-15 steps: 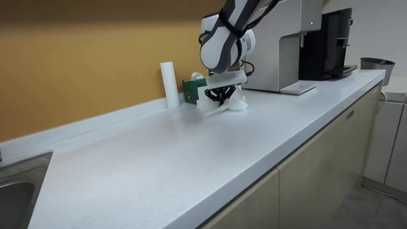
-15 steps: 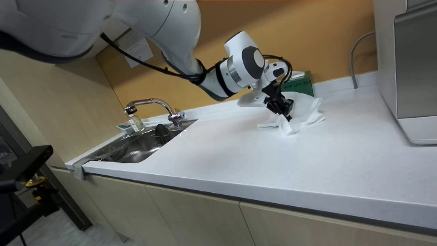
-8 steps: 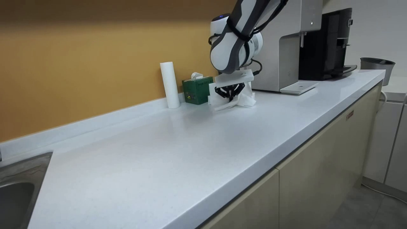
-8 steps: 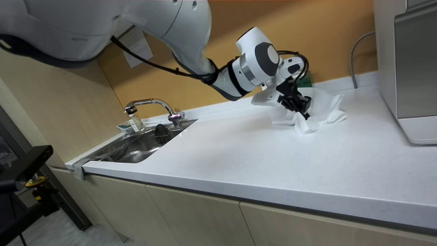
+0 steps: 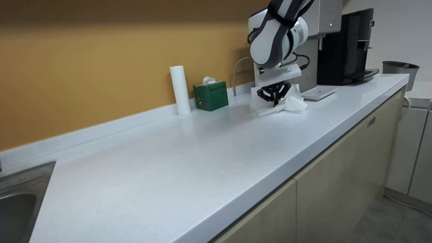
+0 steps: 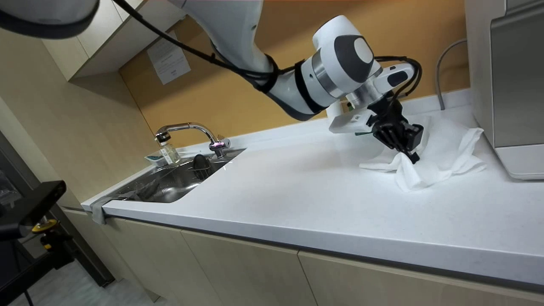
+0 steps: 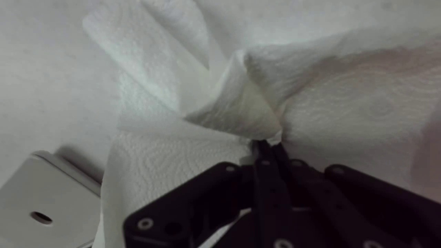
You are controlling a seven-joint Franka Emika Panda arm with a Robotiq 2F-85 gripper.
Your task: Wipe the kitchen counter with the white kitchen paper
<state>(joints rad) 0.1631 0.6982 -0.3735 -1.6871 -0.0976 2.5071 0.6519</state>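
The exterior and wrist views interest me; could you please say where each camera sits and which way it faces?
In an exterior view: near the sink, looking along the kitchen counter; part of the arm and the claw show.
In an exterior view: before the counter, facing the orange wall; more of the arm shows, with the claw.
Wrist view: on the arm, facing down onto the white kitchen paper; only the claw shows.
Both exterior views share sink, counter, wall and paper.

In view are one robot arm (image 6: 297,87), one gripper (image 7: 269,143) with two fingers (image 7: 266,175), one white kitchen paper (image 6: 448,148), one kitchen counter (image 6: 289,191), one white roll (image 5: 180,90), one green box (image 5: 211,96), one silver machine (image 6: 512,89), one black machine (image 5: 342,50), one grey bin (image 5: 398,70), one sink (image 6: 176,191), one faucet (image 6: 193,126) and one bottle (image 6: 170,154).
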